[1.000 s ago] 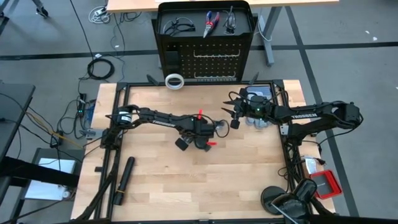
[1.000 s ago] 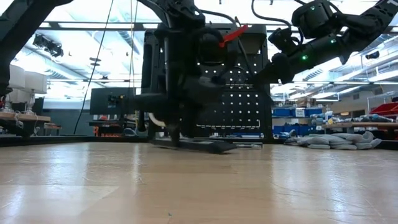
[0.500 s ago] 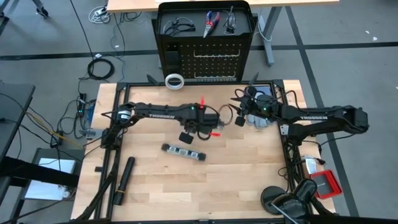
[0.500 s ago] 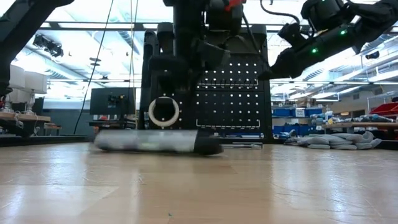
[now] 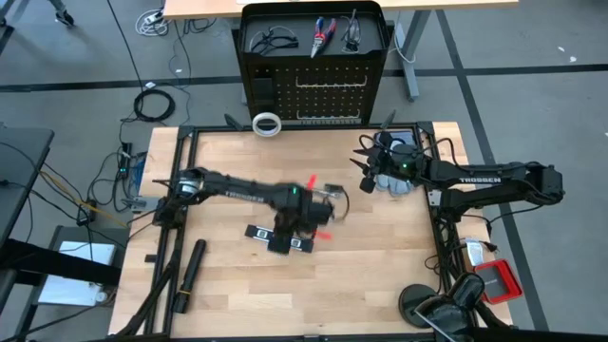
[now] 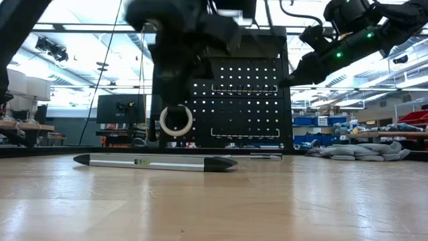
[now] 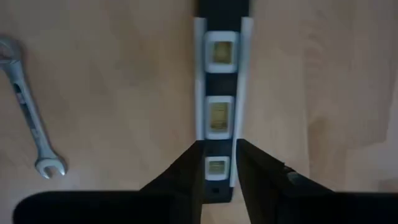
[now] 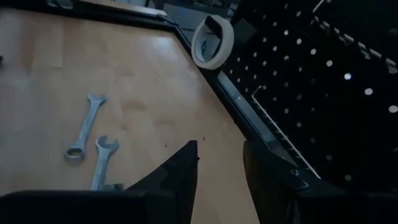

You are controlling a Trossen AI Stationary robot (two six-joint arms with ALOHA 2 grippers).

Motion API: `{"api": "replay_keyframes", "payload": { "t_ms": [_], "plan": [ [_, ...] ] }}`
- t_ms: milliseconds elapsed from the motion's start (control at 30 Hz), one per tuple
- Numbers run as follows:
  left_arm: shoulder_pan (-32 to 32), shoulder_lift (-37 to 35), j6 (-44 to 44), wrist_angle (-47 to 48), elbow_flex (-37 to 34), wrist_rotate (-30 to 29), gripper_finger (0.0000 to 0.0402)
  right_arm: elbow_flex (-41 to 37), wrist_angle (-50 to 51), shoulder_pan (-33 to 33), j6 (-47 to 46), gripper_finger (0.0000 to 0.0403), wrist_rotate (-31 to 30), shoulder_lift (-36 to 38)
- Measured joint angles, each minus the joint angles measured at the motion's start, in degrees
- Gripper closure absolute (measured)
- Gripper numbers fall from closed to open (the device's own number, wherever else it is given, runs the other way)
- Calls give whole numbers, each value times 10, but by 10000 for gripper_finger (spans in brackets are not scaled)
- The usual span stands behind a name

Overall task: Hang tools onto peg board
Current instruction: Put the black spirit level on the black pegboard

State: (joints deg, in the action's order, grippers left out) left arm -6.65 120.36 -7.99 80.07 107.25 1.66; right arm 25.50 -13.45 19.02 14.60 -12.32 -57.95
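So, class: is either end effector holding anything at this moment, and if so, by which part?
Nothing is held. The left end effector has its fingers part open in the air above the level, which lies flat on the table. The right end effector is open and empty.

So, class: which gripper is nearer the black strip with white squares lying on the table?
The left. The left gripper is right over the black strip with white squares, its fingers in the air above it. The right gripper hangs well off, near the peg board.

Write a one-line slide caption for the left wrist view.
Left gripper poised with its fingers in the air above the black strip with white squares lying flat on the wooden table, a small silver wrench alongside.
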Motion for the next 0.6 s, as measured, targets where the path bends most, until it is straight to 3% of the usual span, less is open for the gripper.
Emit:
{"api": "replay_keyframes", "payload": {
  "t_ms": [233, 600],
  "plan": [
    [-65, 0, 86, -41, -56, -144, 247, 0, -8, 7, 0, 265, 5, -11],
    [-52, 0, 94, -113, -150, -83, 96, 0, -15, 6, -10, 265, 33, -10]
  ]
}}
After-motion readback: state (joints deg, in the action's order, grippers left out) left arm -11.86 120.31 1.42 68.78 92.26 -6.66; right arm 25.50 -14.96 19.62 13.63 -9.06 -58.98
